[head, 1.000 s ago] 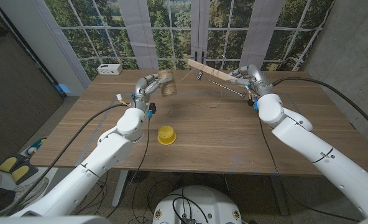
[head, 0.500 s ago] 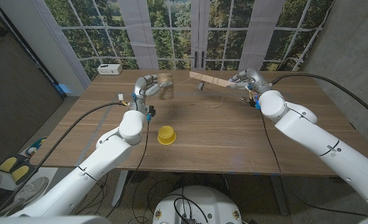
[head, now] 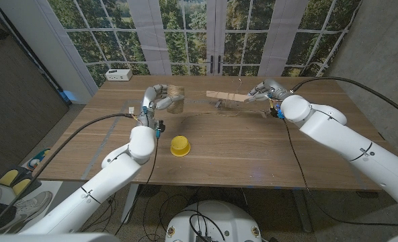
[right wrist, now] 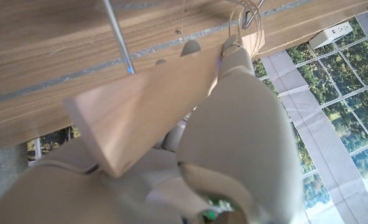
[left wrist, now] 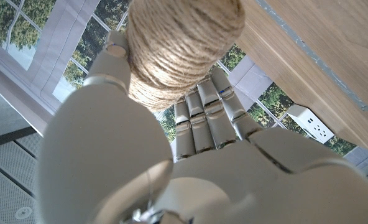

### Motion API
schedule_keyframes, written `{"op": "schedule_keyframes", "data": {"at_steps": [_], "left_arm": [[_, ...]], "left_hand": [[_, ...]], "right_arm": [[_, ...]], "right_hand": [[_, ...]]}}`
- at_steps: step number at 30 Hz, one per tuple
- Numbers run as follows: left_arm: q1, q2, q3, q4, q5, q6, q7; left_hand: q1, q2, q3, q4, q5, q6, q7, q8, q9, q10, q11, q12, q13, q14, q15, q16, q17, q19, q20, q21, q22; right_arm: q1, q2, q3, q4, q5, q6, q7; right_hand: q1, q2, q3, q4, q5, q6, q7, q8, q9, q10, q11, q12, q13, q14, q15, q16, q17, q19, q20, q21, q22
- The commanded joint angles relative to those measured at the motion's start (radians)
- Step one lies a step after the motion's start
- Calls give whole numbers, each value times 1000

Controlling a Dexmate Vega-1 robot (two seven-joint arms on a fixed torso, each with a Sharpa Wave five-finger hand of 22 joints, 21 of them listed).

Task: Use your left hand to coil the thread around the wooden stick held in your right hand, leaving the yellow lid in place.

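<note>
My left hand (head: pixel 157 101) holds a spool of tan twine (head: pixel 177 93) above the far left-middle of the table; the left wrist view shows the twine spool (left wrist: pixel 181 43) gripped by the fingers (left wrist: pixel 206 121). My right hand (head: pixel 263 90) grips one end of a flat wooden stick (head: pixel 227 97), which reaches out almost level toward the spool. A small metal clip (head: pixel 218 103) hangs from the stick. In the right wrist view, the stick (right wrist: pixel 153 102) lies across my right hand (right wrist: pixel 246 137). A thin thread (head: pixel 212 115) sags over the table between spool and stick. The yellow lid (head: pixel 179 145) sits nearer me.
A white power strip (head: pixel 119 74) lies at the table's far left corner, by the windows. The wooden table (head: pixel 253 148) has bare surface in front of and to the right of the lid.
The stick's free end has dropped from a raised tilt to nearly level, lower over the table. My left hand with the spool has sunk slightly toward the table. The lid has not moved.
</note>
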Motion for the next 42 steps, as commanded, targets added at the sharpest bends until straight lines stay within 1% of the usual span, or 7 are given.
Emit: {"op": "schedule_keyframes", "data": {"at_steps": [1, 6, 11, 14, 25, 34, 42], "left_arm": [[45, 23, -4, -24, 125, 84, 26], [46, 21, 7, -46, 182, 175, 41], [30, 12, 63, -52, 326, 293, 100], [22, 26, 77, -55, 354, 321, 75], [17, 16, 105, -47, 420, 412, 68], [-4, 14, 149, -48, 483, 515, 47], [-25, 5, 185, -32, 527, 579, 39]], "left_hand": [[187, 229, 50, 58, -4, 209, -115, 117, 70, 210, -204, -5, 34, -20, -157, 0, 0, -1, -7, 4, 0], [191, 227, 46, 57, -4, 215, -115, 116, 67, 216, -204, -7, 28, -19, -160, 4, 3, -2, -6, 4, 0], [195, 224, 41, 56, -4, 217, -114, 113, 62, 219, -205, -10, 24, -17, -161, 6, 3, -1, -5, 4, -1], [193, 222, 39, 58, -5, 219, -114, 112, 60, 224, -205, -11, 21, -14, -163, 7, 1, -1, -5, 4, -1], [191, 216, 34, 60, -6, 226, -119, 106, 51, 237, -205, -21, 2, -6, -167, 4, -11, 1, -5, 3, -1], [191, 214, 29, 61, -6, 231, -123, 102, 44, 244, -204, -29, -11, 0, -168, 4, -18, 1, -5, 3, -1], [191, 206, 25, 60, -6, 241, -127, 97, 35, 255, -211, -40, -29, 11, -172, 2, -32, 6, -11, 3, -1]], "right_arm": [[67, -34, -49, 3, 72, -71, 61], [110, -50, -88, 14, 89, -93, 104], [152, -61, -131, 35, 96, -97, 149], [165, -61, -146, 44, 99, -101, 159], [212, -48, -193, 90, 106, -118, 192], [330, -21, -302, 158, 81, -176, 288], [361, -7, -343, 176, 54, -211, 287]], "right_hand": [[132, 125, 11, -6, -11, 0, 8, 5, 9, 34, 44, 9, 9, 17, -11, -1, 1, 10, -5, 7, 2], [128, 130, 17, -6, -19, -4, 6, 6, 12, 31, 45, 10, 15, 13, -11, -2, 1, 8, -1, 6, 2], [123, 134, 25, -6, -29, -9, 8, 8, 17, 23, 43, 10, 23, 9, -11, 0, 5, 1, 0, 2, 2], [120, 135, 29, -7, -36, -14, 6, 9, 20, 19, 39, 10, 27, 1, -10, 1, 10, -2, 0, 0, 2], [114, 143, 42, -7, -50, -29, 1, 6, 22, 4, 35, 6, 33, -12, -11, 8, 25, -9, -3, -3, 3], [102, 158, 60, 0, -63, -54, -3, -1, 21, -13, 35, -6, 29, -38, -7, 4, 32, -21, -4, -7, 4], [96, 166, 79, 5, -72, -74, -2, -5, 20, -33, 32, -22, 18, -53, -2, -8, 12, -24, 0, -6, 5]]}}
